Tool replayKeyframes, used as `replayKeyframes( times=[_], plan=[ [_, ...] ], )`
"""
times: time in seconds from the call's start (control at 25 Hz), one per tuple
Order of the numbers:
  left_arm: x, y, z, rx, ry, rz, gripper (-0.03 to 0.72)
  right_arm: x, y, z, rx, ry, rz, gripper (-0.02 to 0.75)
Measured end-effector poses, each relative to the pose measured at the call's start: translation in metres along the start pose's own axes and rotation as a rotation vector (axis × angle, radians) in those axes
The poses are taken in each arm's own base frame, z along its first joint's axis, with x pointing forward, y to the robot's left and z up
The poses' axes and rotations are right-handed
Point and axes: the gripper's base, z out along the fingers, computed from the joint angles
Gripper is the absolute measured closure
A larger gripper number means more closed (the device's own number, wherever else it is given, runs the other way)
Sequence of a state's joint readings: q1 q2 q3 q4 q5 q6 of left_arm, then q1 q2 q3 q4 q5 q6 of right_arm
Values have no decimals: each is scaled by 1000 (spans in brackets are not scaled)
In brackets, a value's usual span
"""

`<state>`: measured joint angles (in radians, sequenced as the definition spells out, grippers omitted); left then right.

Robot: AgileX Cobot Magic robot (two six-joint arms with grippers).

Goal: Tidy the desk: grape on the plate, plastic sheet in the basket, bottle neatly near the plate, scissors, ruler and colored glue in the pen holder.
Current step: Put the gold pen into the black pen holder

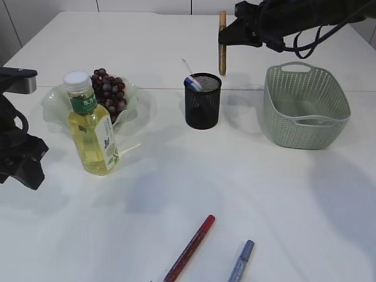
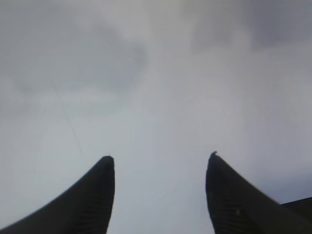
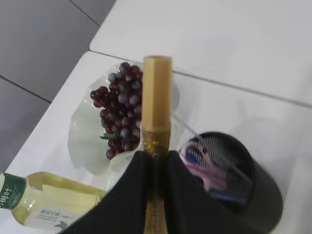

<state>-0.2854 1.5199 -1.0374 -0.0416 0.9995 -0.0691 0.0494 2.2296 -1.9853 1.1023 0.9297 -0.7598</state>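
Observation:
My right gripper [image 1: 228, 36] is shut on a gold glitter glue pen [image 1: 222, 56] that hangs upright just behind and above the black mesh pen holder [image 1: 202, 108]. In the right wrist view the gold pen [image 3: 157, 97] sticks out between the closed fingers [image 3: 131, 185]. Pink and blue scissors [image 3: 207, 163] and a clear ruler [image 1: 187, 66] stand in the holder. Grapes [image 1: 108, 91] lie on the pale green plate [image 1: 53, 103], with the bottle [image 1: 91, 126] upright in front of it. My left gripper [image 2: 161, 156] is open over bare table. The plastic sheet is out of view.
A grey-green basket [image 1: 305, 108] stands at the right, beside the pen holder. A red glue pen [image 1: 191, 247] and a blue glue pen [image 1: 241, 261] lie near the front edge. The left arm [image 1: 20, 153] hangs at the left edge, close to the bottle.

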Motion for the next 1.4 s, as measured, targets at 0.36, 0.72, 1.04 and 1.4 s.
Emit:
replayKeyframes(
  times=[0.36, 0.72, 1.04, 1.4],
  plan=[
    [1, 1, 0, 2, 16, -5, 310, -3, -14, 21, -92, -227, -254, 651],
    [3, 1, 0, 1, 32, -5, 321, 18, -42, 48, -97, -278, -423, 651],
    [3, 1, 0, 1, 33, -5, 324, 32, -52, 62, -125, -276, -458, 589],
    [3, 1, 0, 1, 33, -5, 324, 33, -49, 62, -159, -279, -461, 374]
  ],
)
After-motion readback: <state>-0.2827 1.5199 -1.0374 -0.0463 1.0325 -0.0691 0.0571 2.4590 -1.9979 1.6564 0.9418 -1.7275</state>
